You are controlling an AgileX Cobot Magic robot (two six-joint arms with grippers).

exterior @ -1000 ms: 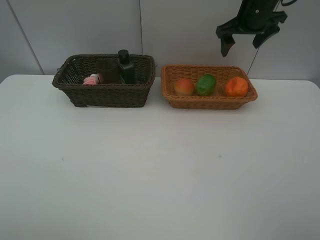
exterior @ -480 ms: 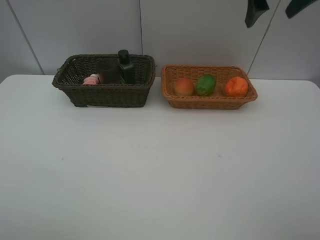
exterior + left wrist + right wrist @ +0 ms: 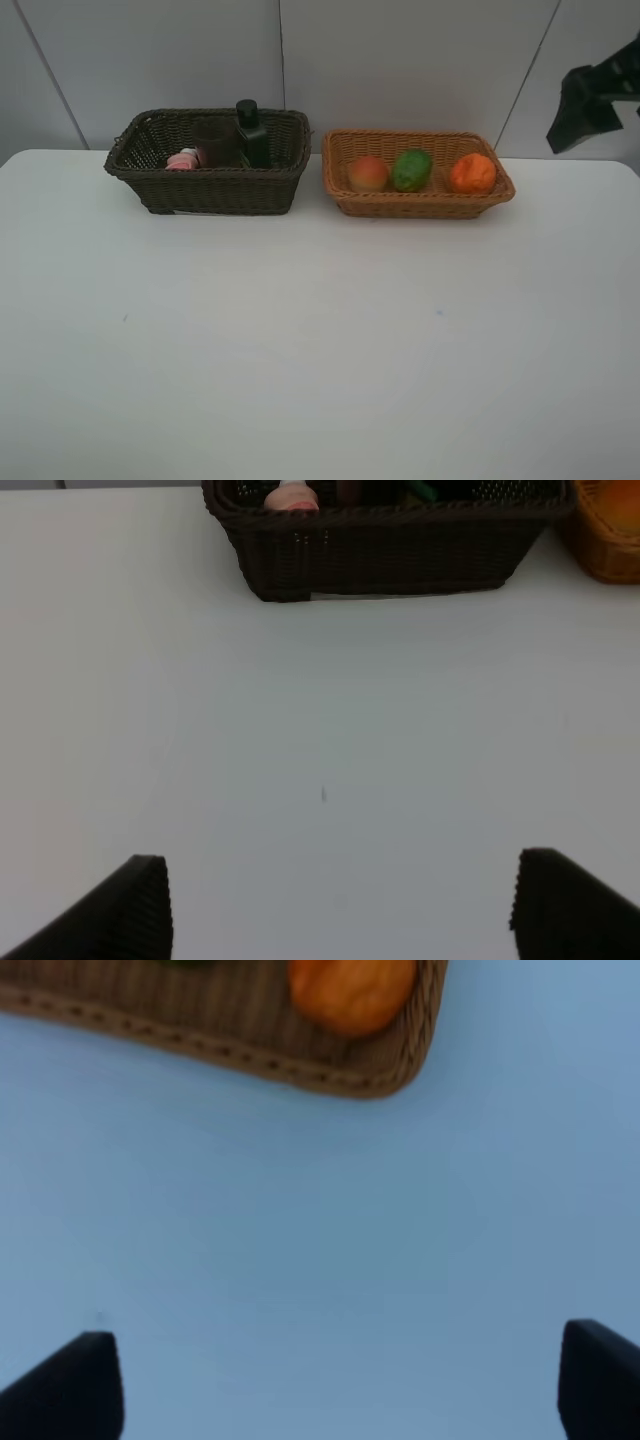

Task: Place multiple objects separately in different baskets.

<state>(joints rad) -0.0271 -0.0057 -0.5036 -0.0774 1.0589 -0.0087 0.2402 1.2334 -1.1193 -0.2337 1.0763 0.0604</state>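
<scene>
lab-like setup; white table [image 3: 300,350]; plain panelled wall [image 3: 400,60]

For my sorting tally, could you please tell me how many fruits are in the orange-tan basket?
3, in a row in the orange-tan basket: the peach-like fruit at its left end, the green oval fruit in the middle, the orange at its right end. None seems hidden.

deep basket [image 3: 205,185] left: three containers | shallow basket [image 3: 418,203] right: three fruits in a row | both at tabletop [image 3: 320,340] rear
</scene>
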